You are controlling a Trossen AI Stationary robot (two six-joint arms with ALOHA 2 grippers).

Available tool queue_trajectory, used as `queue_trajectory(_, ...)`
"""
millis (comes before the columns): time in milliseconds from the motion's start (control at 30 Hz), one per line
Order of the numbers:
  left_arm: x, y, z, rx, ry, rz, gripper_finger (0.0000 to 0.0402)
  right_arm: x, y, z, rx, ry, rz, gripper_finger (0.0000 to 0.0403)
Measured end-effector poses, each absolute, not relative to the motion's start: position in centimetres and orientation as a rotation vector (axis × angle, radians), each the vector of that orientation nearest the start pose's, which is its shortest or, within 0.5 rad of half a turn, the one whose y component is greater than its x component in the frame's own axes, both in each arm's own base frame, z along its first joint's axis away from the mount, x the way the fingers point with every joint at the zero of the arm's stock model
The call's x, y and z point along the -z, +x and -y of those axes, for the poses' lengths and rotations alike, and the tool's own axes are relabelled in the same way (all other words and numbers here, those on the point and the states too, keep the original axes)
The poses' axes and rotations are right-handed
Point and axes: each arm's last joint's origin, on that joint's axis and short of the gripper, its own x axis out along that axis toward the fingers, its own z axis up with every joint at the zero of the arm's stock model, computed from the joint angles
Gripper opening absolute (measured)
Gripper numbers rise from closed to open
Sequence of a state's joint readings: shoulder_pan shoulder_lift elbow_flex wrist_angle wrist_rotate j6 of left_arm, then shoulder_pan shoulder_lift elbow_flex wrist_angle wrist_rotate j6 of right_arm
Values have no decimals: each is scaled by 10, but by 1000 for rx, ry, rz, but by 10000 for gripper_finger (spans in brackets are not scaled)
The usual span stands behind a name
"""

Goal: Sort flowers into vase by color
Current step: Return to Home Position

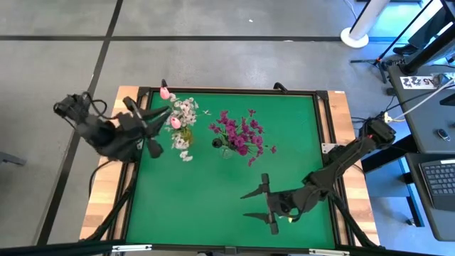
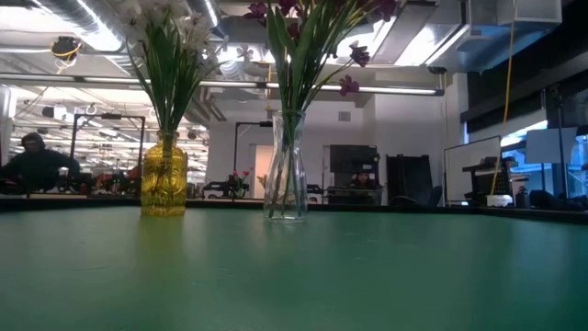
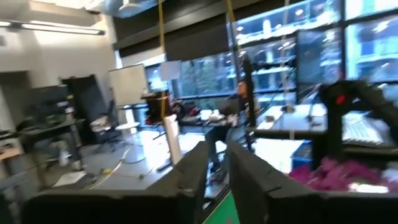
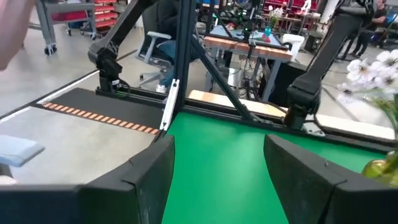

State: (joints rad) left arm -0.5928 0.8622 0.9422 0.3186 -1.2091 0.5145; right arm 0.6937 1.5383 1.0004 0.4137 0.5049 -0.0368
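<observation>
A yellow glass vase stands on its base on the green table and holds white blossom clusters. Two pink tulip buds show beside them. A clear glass vase stands to its right with magenta sprays. My left gripper is raised at the table's far left, next to the white blossoms. Its fingers stand almost together with nothing between them. My right gripper is open and empty over the table's near right part, pointing toward the left edge.
The green mat lies bare between the vases and the near edge. A black frame rail borders the table's far side. Desks, chairs and people show in the room beyond the table.
</observation>
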Motion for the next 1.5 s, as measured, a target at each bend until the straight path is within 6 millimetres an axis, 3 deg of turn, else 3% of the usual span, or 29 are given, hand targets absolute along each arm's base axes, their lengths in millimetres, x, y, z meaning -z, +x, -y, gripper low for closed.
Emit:
queue_trajectory(133, -429, 137, 78, -588, 154, 93, 102, -289, 267, -208, -156, -155, -96, 246)
queue_trajectory(300, -427, 121, 100, -508, 150, 47, 137, -322, 229, -205, -18, -234, -52, 246)
queue_trajectory(433, -421, 104, 114, -389, 146, 31, 125, -348, 196, -200, 61, -265, -7, 246)
queue_trajectory(567, -398, 93, 122, -203, 98, 35, 85, -358, 180, -192, 12, -267, 11, 245)
queue_trajectory(800, -331, 95, 129, -105, -52, -27, 6, -317, 188, -180, -33, -235, -63, 203)
queue_trajectory(1133, -240, 97, 127, -145, -167, -116, 2, -253, 180, -167, -62, -165, -23, 77)
queue_trajectory(1300, -199, 100, 117, -155, -233, -147, 1, -223, 174, -145, -111, -81, 70, 12)
queue_trajectory(1500, -179, 109, 104, -91, -302, -103, 1, -203, 174, -109, -207, 11, 182, 12)
